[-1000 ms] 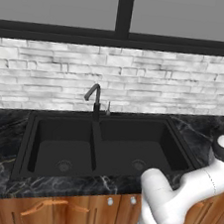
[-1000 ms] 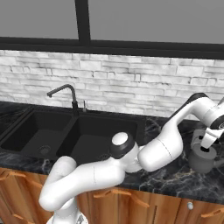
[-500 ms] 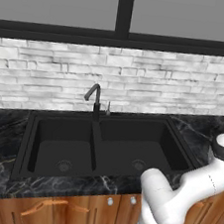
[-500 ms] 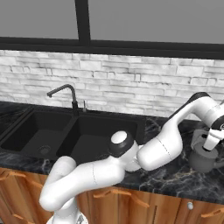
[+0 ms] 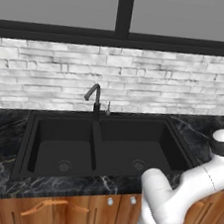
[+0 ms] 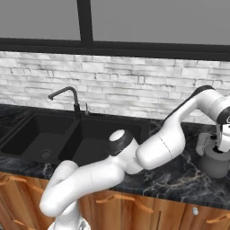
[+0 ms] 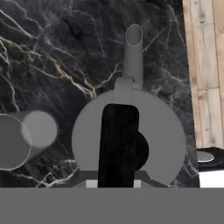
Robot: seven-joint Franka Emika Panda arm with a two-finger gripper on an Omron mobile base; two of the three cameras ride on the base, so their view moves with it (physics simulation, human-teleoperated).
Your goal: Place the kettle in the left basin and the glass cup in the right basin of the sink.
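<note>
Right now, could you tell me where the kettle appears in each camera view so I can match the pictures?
Left base view: I cannot pick it out here.
Right base view: the kettle stands at the far right on the black marble counter, under the end effector.
Hand view: it sits in the centre from above, spout towards the top, with the glass cup at its left.
Shared landmark: the black marble counter.

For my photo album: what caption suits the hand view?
Looking straight down on the kettle, glass cup beside it on black marble.
</note>
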